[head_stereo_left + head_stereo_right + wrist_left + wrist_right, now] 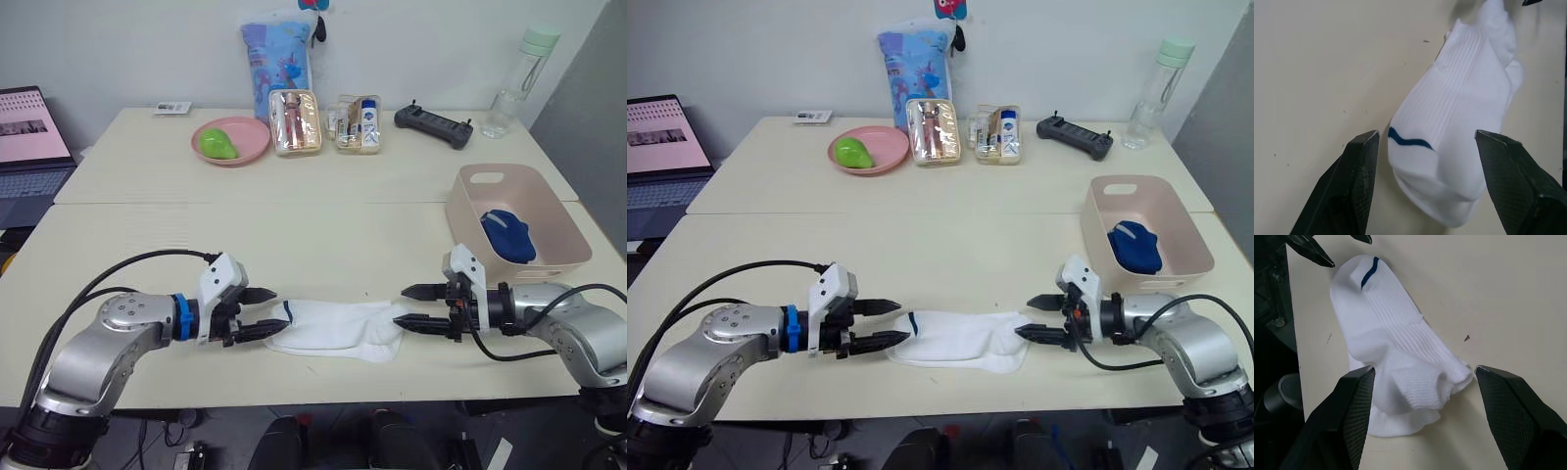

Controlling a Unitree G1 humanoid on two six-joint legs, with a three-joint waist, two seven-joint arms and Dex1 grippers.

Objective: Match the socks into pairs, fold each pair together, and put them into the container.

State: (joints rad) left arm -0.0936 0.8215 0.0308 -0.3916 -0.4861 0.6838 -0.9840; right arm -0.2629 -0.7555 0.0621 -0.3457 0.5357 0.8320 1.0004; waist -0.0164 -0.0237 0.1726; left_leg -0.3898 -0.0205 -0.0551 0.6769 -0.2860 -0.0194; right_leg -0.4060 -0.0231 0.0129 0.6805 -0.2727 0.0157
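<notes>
Lying stacked near the table's (pixel 118 255) front edge, between the two grippers: the white socks (pixel 338 328), with the left gripper (pixel 263 313) part open at the end bearing the dark stripe and the right gripper (pixel 413 305) similarly open at the bunched end, neither gripping anything. Showing in the wrist views but not from the head: the ribbing. Sitting well off to the right, holding folded dark blue socks (pixel 509 235): the pink tub (pixel 470 211), with a bottle and a black controller on the tabletop behind.
</notes>
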